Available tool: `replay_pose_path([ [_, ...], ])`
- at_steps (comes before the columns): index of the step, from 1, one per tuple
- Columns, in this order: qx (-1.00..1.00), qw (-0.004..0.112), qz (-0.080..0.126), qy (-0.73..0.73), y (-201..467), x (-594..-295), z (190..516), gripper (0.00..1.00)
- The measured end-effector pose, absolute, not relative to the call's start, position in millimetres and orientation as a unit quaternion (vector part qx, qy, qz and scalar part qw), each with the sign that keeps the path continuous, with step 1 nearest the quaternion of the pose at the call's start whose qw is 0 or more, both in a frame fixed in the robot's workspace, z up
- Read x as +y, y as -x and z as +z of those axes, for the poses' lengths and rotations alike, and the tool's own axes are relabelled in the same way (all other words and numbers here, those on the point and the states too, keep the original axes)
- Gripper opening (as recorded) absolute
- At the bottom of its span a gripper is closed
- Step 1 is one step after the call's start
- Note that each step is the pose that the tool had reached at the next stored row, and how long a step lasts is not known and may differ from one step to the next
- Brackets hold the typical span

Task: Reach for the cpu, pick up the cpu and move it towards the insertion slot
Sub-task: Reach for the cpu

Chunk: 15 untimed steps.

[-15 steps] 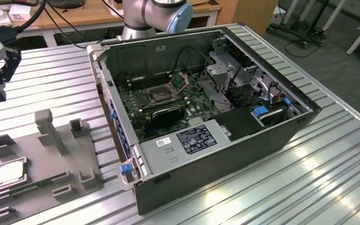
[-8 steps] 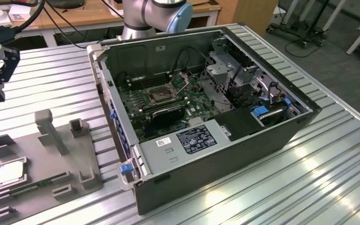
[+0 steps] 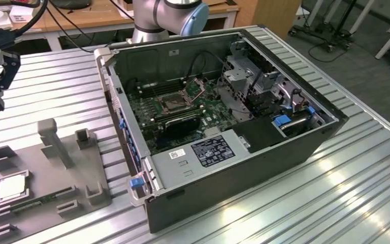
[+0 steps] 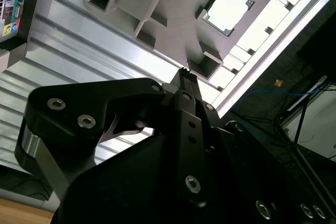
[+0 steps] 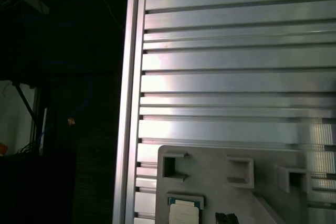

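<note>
Hovers near the grey moulded plastic fixture plate (image 3: 46,175) with the black metal gripper (image 4: 185,72) pressed together, empty. Leaves the small flat square silvery-topped cpu (image 4: 228,9) untouched in 1 square recess of that plate. Probably light, stiff, slick, fragile underneath; best pinched by 2 opposite edges.

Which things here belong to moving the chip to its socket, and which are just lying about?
Job:
small flat square silvery cpu in the grey moulded fixture
square metal-framed insertion slot on the green board inside the black computer case
black gripper

Lying about:
long narrow green memory stick
ribbed aluminium table
wooden desk behind
</note>
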<state>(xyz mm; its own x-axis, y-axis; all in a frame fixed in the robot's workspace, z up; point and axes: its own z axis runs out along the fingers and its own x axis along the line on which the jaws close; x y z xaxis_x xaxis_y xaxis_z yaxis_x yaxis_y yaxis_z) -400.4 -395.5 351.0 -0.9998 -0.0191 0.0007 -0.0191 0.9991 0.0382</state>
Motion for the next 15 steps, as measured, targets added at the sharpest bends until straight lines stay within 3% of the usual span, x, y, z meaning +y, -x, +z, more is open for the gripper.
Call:
replay_pose_path([
  [15,-1.000,0.001,-0.019,-0.009,406.0,-395.5,349.8,0.11],
])
